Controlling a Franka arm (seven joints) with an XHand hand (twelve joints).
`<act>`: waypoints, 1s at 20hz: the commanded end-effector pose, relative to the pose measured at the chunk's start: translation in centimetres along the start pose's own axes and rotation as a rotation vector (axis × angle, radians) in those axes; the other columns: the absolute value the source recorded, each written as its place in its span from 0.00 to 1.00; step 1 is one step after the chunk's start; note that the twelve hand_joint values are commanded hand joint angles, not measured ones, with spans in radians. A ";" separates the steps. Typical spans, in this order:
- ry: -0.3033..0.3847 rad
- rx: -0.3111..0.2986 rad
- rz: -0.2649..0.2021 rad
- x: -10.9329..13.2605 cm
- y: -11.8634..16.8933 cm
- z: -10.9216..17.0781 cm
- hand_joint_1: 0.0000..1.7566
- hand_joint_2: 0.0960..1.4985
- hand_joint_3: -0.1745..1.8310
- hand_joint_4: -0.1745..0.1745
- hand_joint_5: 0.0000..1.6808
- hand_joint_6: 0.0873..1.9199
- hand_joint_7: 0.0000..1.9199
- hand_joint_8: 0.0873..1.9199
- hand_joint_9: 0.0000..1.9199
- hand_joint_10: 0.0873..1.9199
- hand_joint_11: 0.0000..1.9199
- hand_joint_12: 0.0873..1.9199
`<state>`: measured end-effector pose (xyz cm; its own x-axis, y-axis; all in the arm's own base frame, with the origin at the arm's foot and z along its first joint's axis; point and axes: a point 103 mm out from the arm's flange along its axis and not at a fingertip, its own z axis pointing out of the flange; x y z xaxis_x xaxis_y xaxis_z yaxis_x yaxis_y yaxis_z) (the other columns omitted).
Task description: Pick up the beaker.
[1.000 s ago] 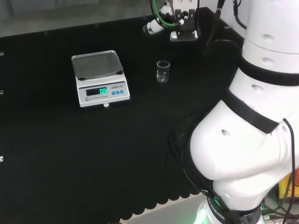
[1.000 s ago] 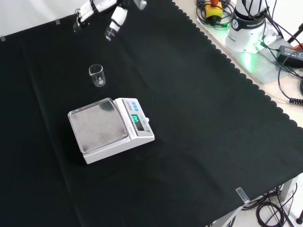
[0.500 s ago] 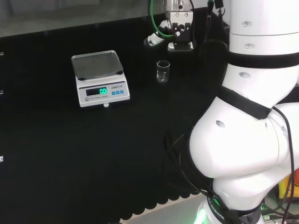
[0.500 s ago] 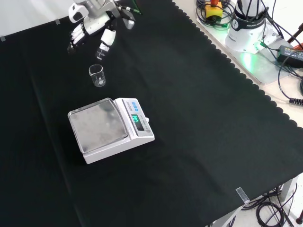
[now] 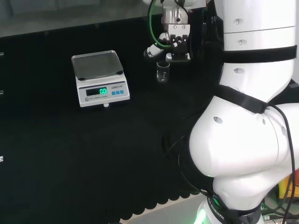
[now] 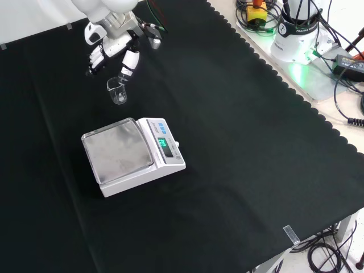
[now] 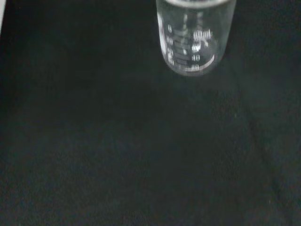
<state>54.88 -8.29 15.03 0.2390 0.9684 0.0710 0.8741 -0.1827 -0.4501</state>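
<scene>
Clearly my hand (image 6: 116,45) hangs open and empty above the beaker (image 6: 116,91). Light, slick, breakable glass, I judge; I'd take it round the wall below the rim.

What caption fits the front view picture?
Robot hand hovers open above a small clear beaker beside a scale on black cloth.

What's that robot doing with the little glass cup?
The white robot arm is reaching its hand toward a small clear beaker that stands upright on the black cloth. The fingers are spread and relaxed just above and beside the beaker, not wrapped round it, so nothing has been picked up yet. A white scale with a lit green display sits nearby, with nothing on its pan.
</scene>
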 end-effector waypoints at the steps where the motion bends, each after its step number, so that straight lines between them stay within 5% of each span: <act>1: 0.003 0.035 0.000 -0.2 0.2 2.1 0.17 0.70 0.05 0.15 0.08 0.00 0.00 0.30 0.00 0.47 0.09 0.76; 13: 0.022 0.111 0.019 -0.4 2.5 5.4 0.20 0.68 0.05 0.15 0.08 0.00 0.00 0.30 0.00 0.47 0.09 0.76; 18: -0.017 0.123 0.034 -0.1 2.9 6.0 0.31 0.68 0.05 0.14 0.10 0.00 0.00 0.34 0.02 0.47 0.10 0.76; 20: -0.034 0.096 0.045 0.0 2.8 5.8 0.37 0.69 0.04 0.13 0.11 0.00 0.03 0.39 0.07 0.48 0.19 0.72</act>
<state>55.12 -8.13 8.79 0.2622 0.9634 0.0563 0.8148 -0.1898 -0.5478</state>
